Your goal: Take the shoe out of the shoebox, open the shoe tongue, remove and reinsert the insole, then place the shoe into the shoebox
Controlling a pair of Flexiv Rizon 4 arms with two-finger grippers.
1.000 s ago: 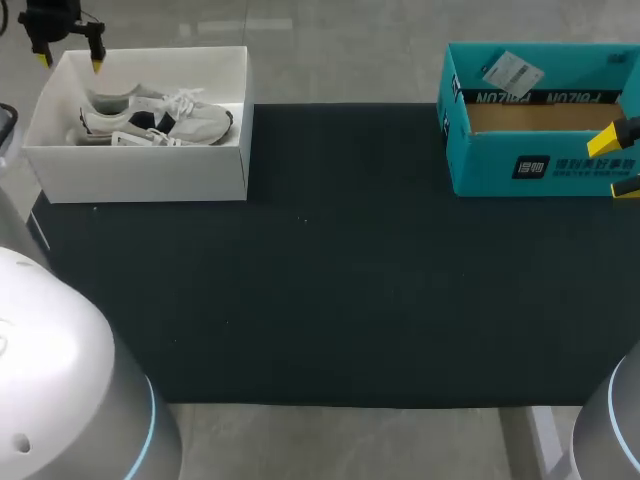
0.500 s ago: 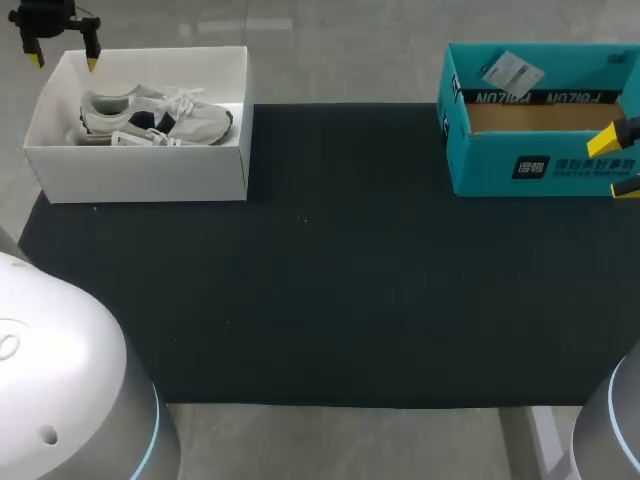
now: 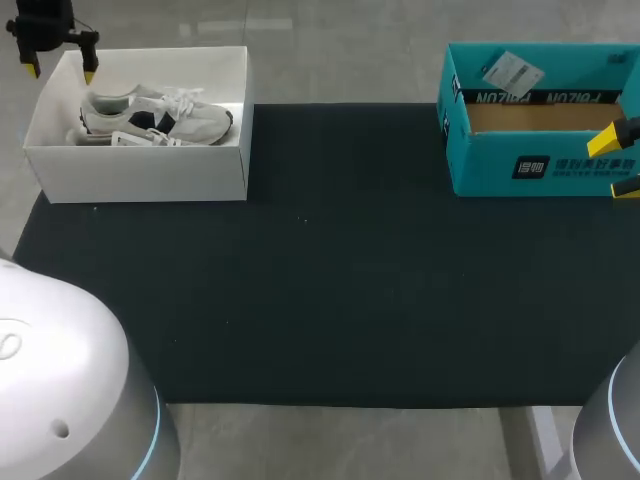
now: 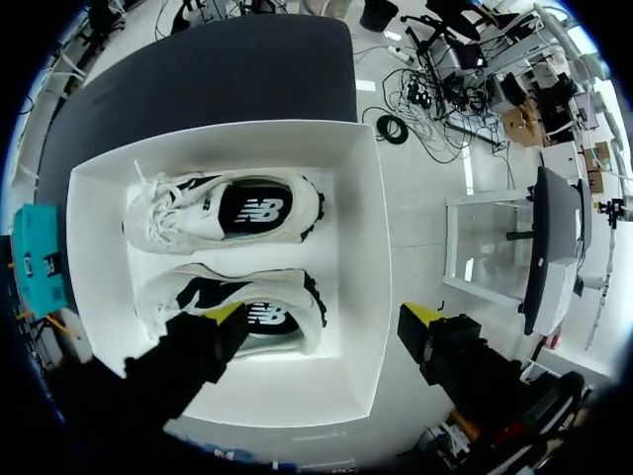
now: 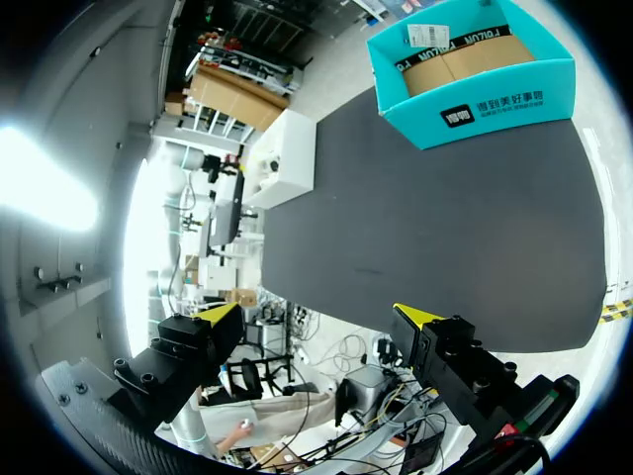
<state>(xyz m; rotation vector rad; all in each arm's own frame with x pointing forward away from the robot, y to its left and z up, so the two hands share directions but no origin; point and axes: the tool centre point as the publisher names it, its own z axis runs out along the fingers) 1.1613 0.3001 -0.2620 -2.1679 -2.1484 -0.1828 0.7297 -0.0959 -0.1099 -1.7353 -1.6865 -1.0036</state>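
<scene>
A white shoebox [image 3: 140, 170] stands at the mat's far left corner with a pair of grey-and-white sneakers [image 3: 155, 115] lying in it. In the left wrist view both shoes show from above: one sneaker [image 4: 223, 208] and a second sneaker [image 4: 237, 302] beside it. My left gripper [image 3: 58, 72] hangs open above the box's far left corner. In its own view the left gripper [image 4: 324, 317] has one fingertip [image 4: 227, 317] over the nearer shoe's heel, the other outside the box wall [image 4: 361, 277]. My right gripper [image 3: 620, 160] stands open, holding nothing, at the table's right edge.
A teal cardboard box [image 3: 540, 165] with a paper tag inside stands at the far right, just beside my right gripper [image 5: 316, 315]. A black mat [image 3: 330, 280] covers the table between the two boxes. The teal box [image 5: 475, 84] lies far ahead in the right wrist view.
My left gripper has shifted a little to the left, towards the white box's far left corner. The right arm, shoes and boxes have not moved.
</scene>
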